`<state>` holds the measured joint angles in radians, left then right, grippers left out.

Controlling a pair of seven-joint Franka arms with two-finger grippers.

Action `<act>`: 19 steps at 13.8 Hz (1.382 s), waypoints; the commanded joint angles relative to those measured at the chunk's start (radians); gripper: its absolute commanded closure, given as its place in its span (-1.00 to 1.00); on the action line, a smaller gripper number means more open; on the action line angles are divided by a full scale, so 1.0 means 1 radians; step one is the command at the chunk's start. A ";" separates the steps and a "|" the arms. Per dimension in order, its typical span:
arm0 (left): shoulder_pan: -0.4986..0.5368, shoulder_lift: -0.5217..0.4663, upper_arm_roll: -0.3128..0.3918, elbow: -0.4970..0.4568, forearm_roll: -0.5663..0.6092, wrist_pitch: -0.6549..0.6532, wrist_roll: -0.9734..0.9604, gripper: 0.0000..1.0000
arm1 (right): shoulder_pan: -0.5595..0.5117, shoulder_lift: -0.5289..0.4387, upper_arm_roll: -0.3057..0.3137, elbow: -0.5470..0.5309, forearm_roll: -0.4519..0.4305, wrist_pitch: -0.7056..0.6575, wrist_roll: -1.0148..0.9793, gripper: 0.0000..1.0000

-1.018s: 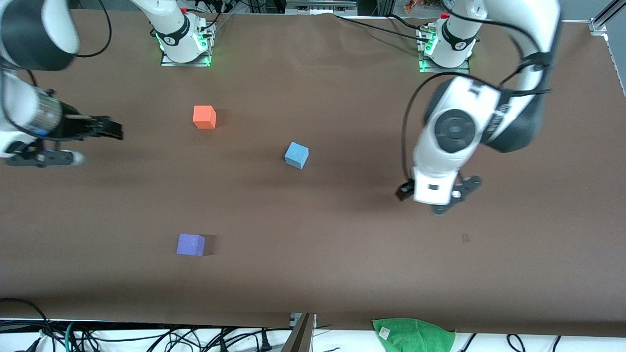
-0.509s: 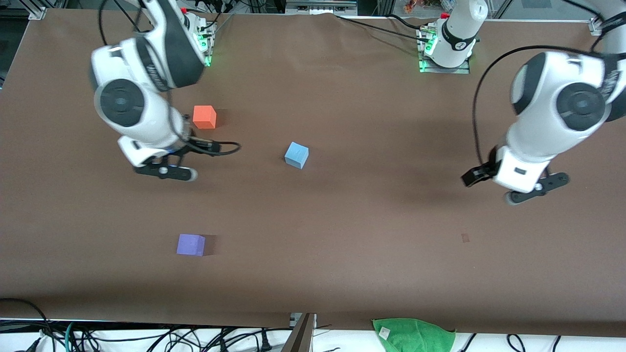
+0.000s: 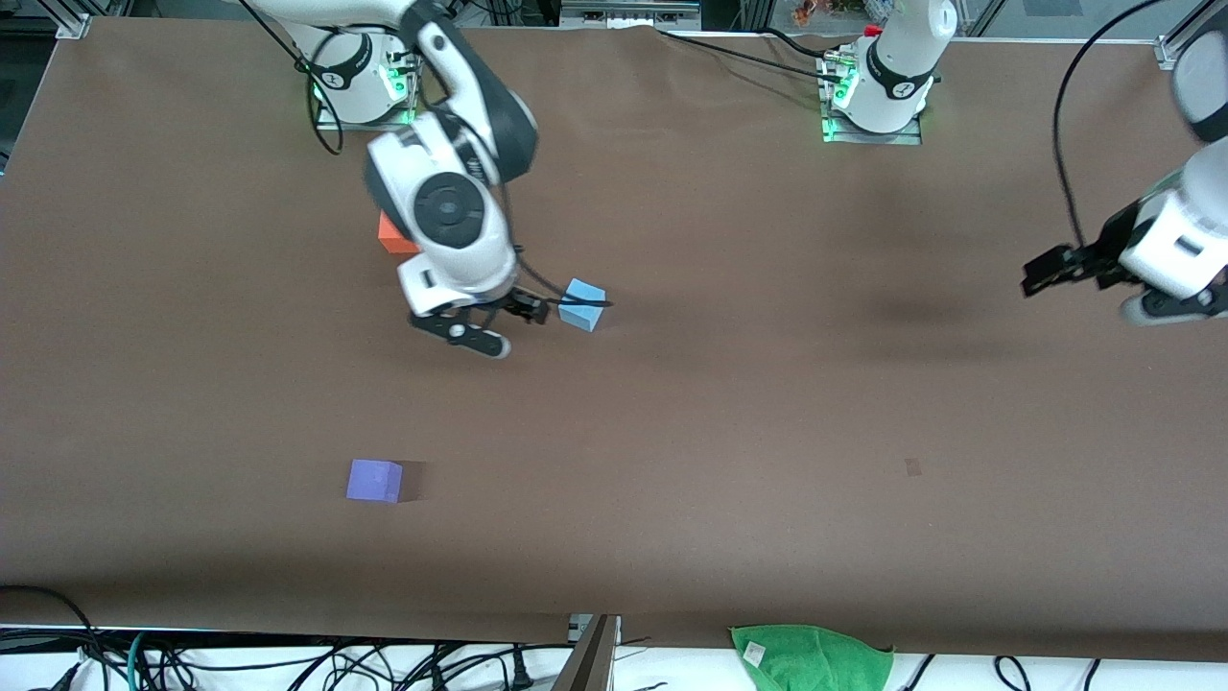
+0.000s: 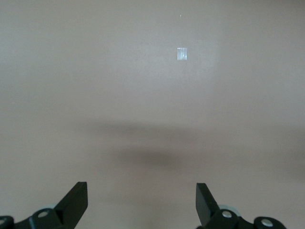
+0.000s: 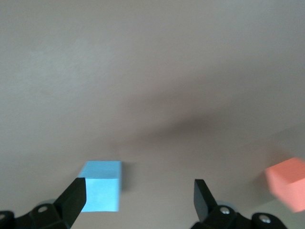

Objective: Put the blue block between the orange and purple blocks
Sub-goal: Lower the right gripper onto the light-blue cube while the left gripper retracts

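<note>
The purple block (image 3: 374, 481) lies nearest the front camera on the brown surface (image 3: 672, 537), unmoved. Farther back, the blue block (image 3: 581, 305) sits untouched toward the middle. In the last second the right hand (image 3: 526, 309) has swung in from its end of the surface to hover just beside it, fingers spread wide and empty; grasping appears next. The orange block (image 3: 388, 234) lies farthest, partly hidden under that arm. The left hand (image 3: 1046, 272) has withdrawn to its own end, open, empty, waiting.

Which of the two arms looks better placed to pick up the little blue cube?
The right. Its right gripper hangs open right beside the blue block, while the left gripper, also open, is over bare table at the left arm's end.
</note>
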<state>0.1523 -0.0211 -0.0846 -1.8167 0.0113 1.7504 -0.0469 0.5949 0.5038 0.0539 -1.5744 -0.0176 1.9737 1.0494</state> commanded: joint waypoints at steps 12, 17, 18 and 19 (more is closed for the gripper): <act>0.009 0.023 -0.012 0.057 -0.028 -0.020 0.062 -1.00 | 0.126 0.088 0.006 -0.208 0.001 0.413 0.245 -1.00; 0.016 0.029 -0.012 0.045 -0.028 0.009 0.068 -1.00 | 0.129 0.056 0.026 -0.268 -0.001 0.412 0.242 -1.00; 0.016 0.030 -0.012 0.048 -0.030 0.009 0.085 -1.00 | 0.129 0.050 0.032 -0.275 -0.001 0.412 0.242 -1.00; 0.016 0.030 -0.009 0.051 -0.037 0.009 0.091 -1.00 | 0.129 0.048 0.035 -0.280 -0.001 0.413 0.244 -1.00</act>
<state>0.1571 -0.0008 -0.0938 -1.7851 0.0102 1.7547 -0.0020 0.7222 0.5990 0.0786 -1.7961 -0.0176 2.3690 1.2737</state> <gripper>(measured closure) 0.000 0.000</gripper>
